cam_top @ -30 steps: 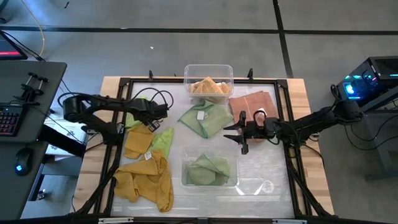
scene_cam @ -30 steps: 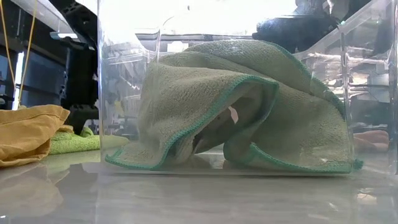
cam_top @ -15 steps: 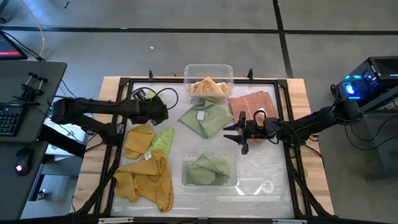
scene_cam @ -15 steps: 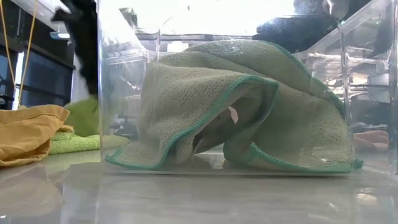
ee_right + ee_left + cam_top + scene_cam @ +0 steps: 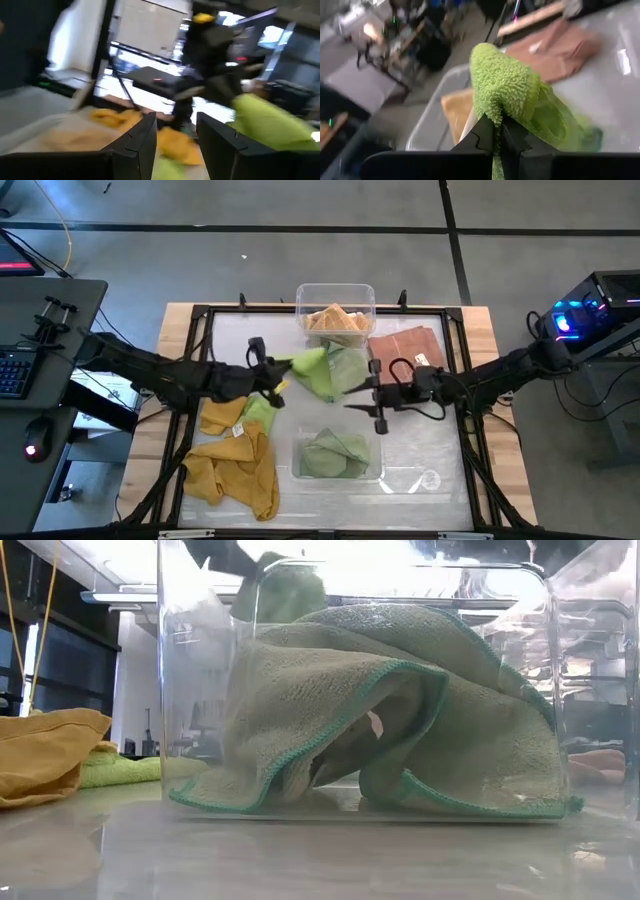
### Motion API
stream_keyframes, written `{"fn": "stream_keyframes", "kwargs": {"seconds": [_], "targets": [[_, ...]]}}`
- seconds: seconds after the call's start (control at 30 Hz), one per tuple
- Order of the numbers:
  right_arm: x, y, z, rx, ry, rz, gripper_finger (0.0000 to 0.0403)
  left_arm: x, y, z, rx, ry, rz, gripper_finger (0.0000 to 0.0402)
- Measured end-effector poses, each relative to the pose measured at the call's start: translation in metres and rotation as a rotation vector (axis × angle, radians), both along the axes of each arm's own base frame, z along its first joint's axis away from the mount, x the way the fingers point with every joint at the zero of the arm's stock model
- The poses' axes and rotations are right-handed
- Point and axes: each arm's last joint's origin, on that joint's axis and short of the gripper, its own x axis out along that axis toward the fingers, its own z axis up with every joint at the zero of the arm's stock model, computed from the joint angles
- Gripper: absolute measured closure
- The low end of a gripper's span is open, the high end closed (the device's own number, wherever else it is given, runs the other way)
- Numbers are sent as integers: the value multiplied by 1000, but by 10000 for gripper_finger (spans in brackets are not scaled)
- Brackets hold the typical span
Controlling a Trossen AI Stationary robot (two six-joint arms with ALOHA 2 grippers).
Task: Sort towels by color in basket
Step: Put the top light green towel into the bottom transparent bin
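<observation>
My left gripper reaches in from the table's left and is shut on a lime-green towel, which hangs high above the table. Under and beside it a paler green towel lies flat at the table's centre. More lime-green cloth rests on the table among mustard towels. A peach towel lies flat at the far right. My right gripper hovers open near the centre and holds nothing. My left gripper pinches a bunched fold of the lime-green towel between its two shut fingers. The fingers come roughly level from the table's left. The towel bulges out beyond the fingertips and droops slack, lifted off the table; one layer or several, I cannot tell.
A clear bin at the far edge holds pale tan-peach towels. A clear bin near the front holds a pale green towel. A black frame borders the work area.
My left gripper has taken hold of the lime-green towel by the mustard pile, lifted it off the table and carried it toward the table's right, over the centre. My right gripper has shifted a little toward the table's left and near edge.
</observation>
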Motion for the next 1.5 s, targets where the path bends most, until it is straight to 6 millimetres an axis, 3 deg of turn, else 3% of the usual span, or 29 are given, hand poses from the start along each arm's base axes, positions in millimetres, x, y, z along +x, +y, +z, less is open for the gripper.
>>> {"fn": "stream_keyframes", "kwargs": {"seconds": [0.2,0.4,0.53,0.67,0.87,1.1,1.3,1.5], "targets": [[25,0,33,-138,84,-117,261,9,-13,-2,27,-28,-52,401],[51,-1,64,-229,189,-224,201,21,-17,-18,81,55,-79,401],[75,-10,59,-239,324,-284,165,30,-20,-27,108,83,-97,401],[91,-19,43,-262,491,-349,162,33,-26,-30,151,100,-126,401],[102,-24,23,-263,562,-411,226,32,-33,-23,200,63,-112,401],[101,-25,23,-187,558,-447,382,29,-40,-20,232,41,-47,391],[93,-14,29,-188,554,-586,382,17,-50,-18,371,95,193,338],[74,17,54,-168,478,-485,388,3,-61,-24,442,106,404,302]]}}
